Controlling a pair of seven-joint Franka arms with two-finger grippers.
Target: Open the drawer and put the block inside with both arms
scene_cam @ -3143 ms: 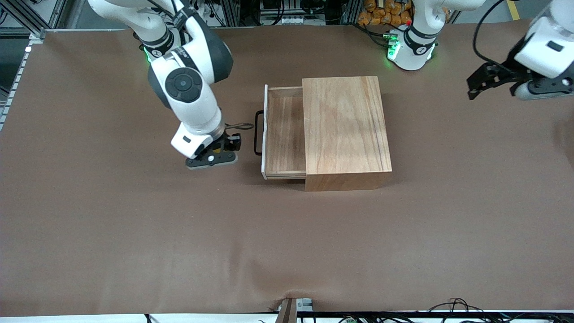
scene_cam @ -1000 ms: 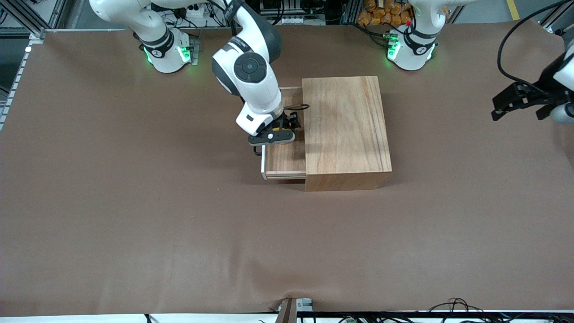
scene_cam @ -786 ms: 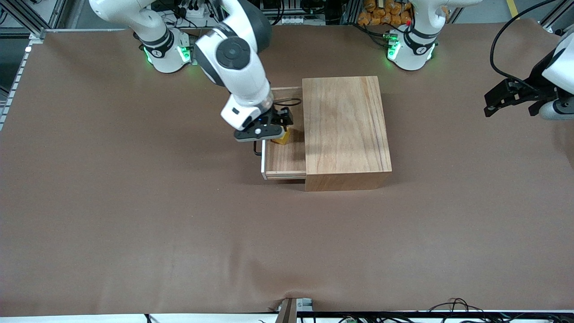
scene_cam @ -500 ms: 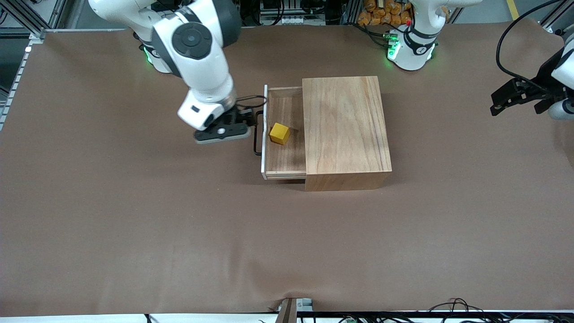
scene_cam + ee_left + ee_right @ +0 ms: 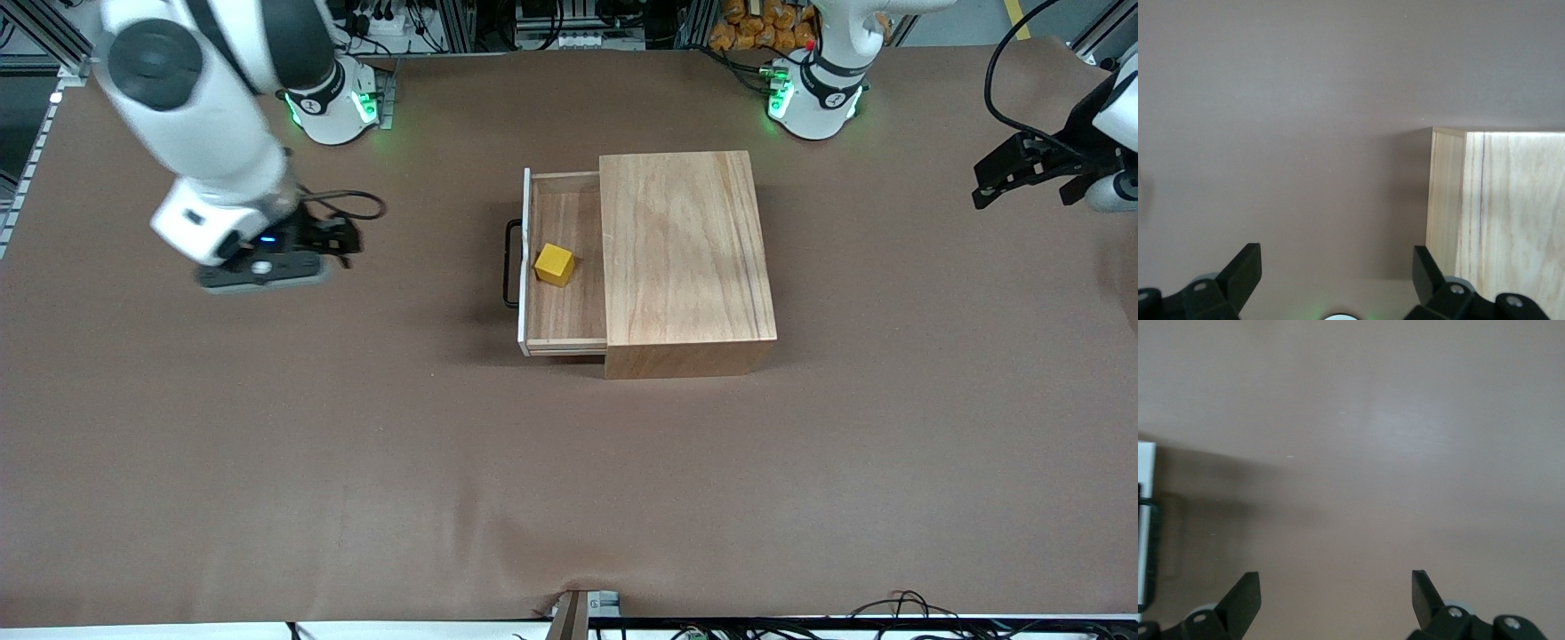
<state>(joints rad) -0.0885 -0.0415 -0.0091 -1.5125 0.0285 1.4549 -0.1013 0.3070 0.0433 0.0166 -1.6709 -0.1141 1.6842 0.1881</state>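
The yellow block [image 5: 554,264] lies in the open drawer [image 5: 569,316], apart from both grippers. The drawer is pulled out of the light-wood box [image 5: 685,258], its black handle [image 5: 509,264] facing the right arm's end of the table. My right gripper [image 5: 345,242] hangs open and empty over bare table between its base and the drawer. In the right wrist view the gripper [image 5: 1336,590] stands wide, with the drawer's white front panel [image 5: 1145,520] at the frame's edge. My left gripper [image 5: 982,188] waits open over the left arm's end; its wrist view [image 5: 1337,267] shows a corner of the box [image 5: 1498,213].
The brown table cover [image 5: 569,489] spreads wide around the box. The two green-lit arm bases [image 5: 333,102] [image 5: 813,93] stand along the table's edge farthest from the front camera. Cables [image 5: 898,609] lie at the edge nearest that camera.
The right gripper has let go of the block in the drawer and swung away toward the right arm's end of the table. The left arm has barely moved.
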